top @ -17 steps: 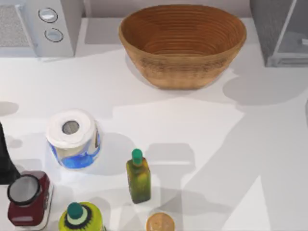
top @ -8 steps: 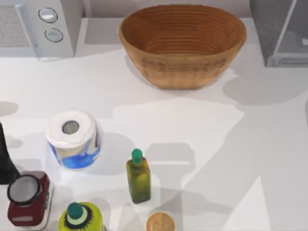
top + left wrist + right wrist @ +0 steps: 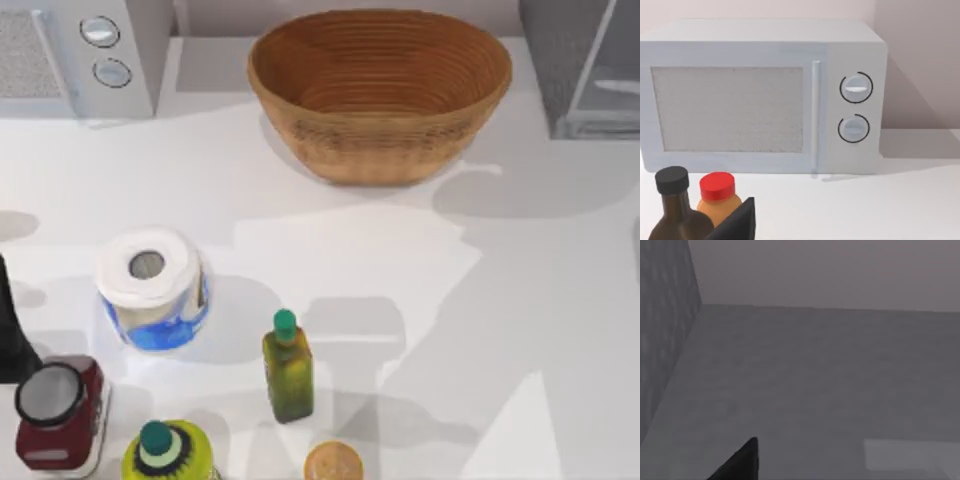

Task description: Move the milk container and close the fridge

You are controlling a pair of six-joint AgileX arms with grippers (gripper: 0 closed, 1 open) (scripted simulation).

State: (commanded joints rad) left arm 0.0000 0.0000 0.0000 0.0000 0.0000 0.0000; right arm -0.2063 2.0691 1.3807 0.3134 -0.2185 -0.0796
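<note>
The milk container is out of view. The fridge is a grey box at the table's back right corner, cut off by the picture's edge, with a pale panel on its side. In the top view, part of my left arm is a dark shape at the left edge. The left wrist view has a dark tip of my left gripper at its bottom edge, facing the microwave. The right wrist view has a dark tip of my right gripper before plain grey surfaces, with a darker grey wall on one side.
A woven basket stands at the back middle, and the microwave at the back left. Front left holds a paper roll, an olive-green bottle, a red jar, a yellow-green bottle and an orange lid.
The shadows on the table's right half have slid leftward and the pale streak on the fridge panel has shifted. No object on the table has moved.
</note>
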